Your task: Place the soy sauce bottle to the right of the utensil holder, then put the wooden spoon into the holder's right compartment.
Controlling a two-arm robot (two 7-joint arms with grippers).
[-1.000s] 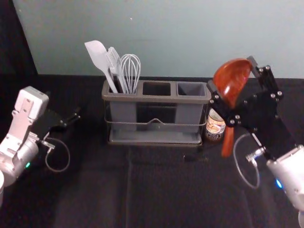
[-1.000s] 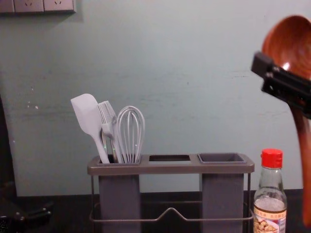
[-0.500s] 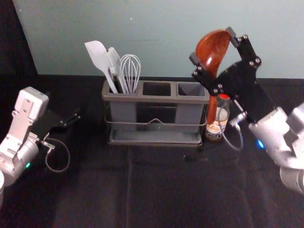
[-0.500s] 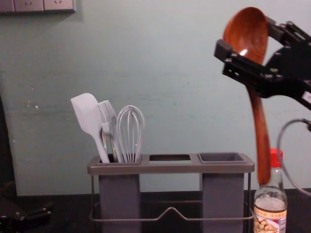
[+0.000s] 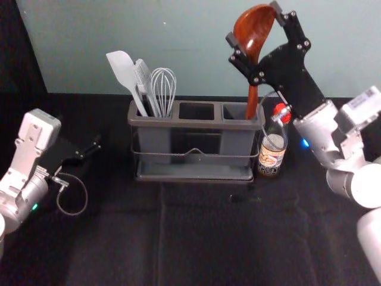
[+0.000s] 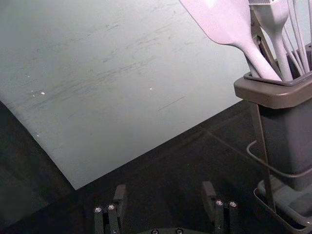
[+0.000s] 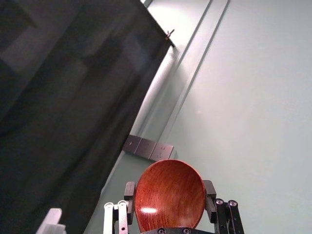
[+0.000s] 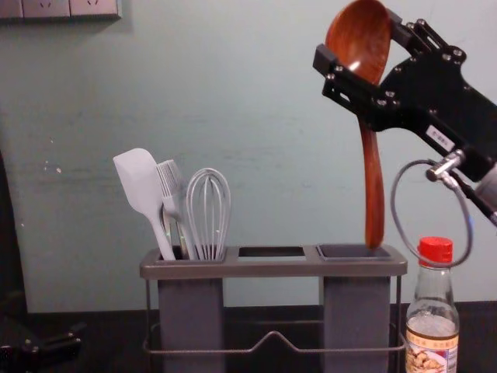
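My right gripper (image 5: 252, 25) is shut on the bowl of the wooden spoon (image 5: 253, 36), high at the back right; the handle hangs down with its tip at the right compartment's opening. In the chest view the spoon (image 8: 373, 179) is nearly upright, its tip by the rim of the holder (image 8: 272, 268). In the right wrist view the right gripper (image 7: 169, 195) has the spoon bowl (image 7: 168, 192) between its fingers. The soy sauce bottle (image 5: 272, 149) stands upright beside the holder's right end. My left gripper (image 5: 89, 149) is parked at the left; in its wrist view the left gripper (image 6: 163, 195) is open.
A spatula (image 5: 123, 72), a brush (image 5: 144, 81) and a whisk (image 5: 164, 86) stand in the left compartment. The middle compartment (image 5: 196, 111) holds no utensil. A wall rises behind the dark table (image 5: 208, 232), with sockets (image 8: 70, 8) at its upper left.
The right gripper has carried the spoon leftward and up, from above the bottle to over the right compartment. The left arm, the holder and the bottle have stayed put.
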